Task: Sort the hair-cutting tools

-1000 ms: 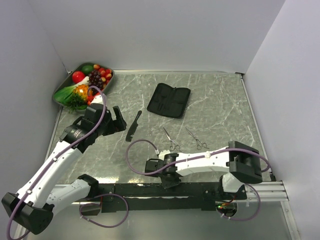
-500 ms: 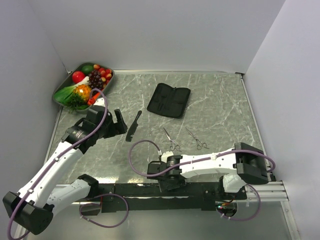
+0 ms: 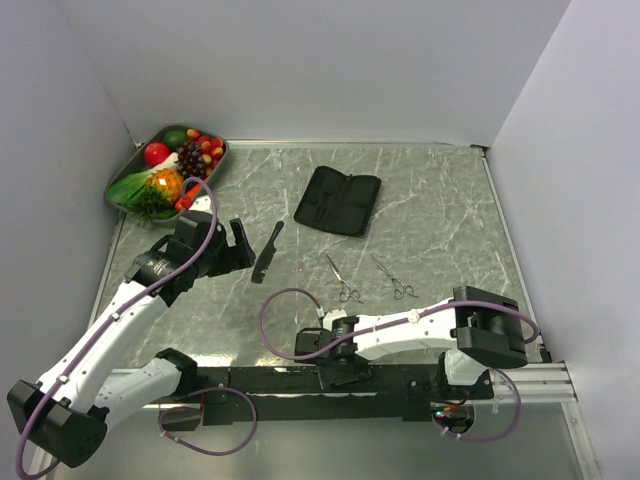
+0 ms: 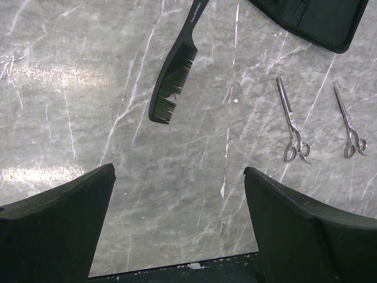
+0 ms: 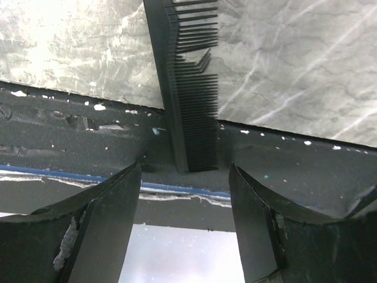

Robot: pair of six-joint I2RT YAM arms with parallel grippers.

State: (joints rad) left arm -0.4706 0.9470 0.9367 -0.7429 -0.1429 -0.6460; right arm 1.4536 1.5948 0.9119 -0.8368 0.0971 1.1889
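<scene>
Change: right arm (image 3: 400, 328) has pulled its elbow block back left and its wrist sits slightly closer to the near edge than half a second ago; left arm (image 3: 150, 275) has barely moved; comb, both scissors and pouch lie unchanged.
Writing: small pale lettering on the comb (image 4: 175, 69) handle, too small to read.
Hidden: second comb (image 5: 189, 88) shows only in the right wrist view, its far end cut by the frame; from above the right wrist covers it. Pouch (image 4: 318, 17) and comb handle tip are cut off in the left wrist view.
Left jaws: spread, nothing between, above bare bench (image 4: 70, 71) near the comb.
Right jaws: spread either side of the second comb's end, touching neither side.
Second comb: at the bench's near edge, end overhanging the black rail (image 5: 76, 132).
Scissors: left scissors (image 4: 293, 127) and right scissors (image 4: 350, 125) flat, side by side, apart, right of the comb.
</scene>
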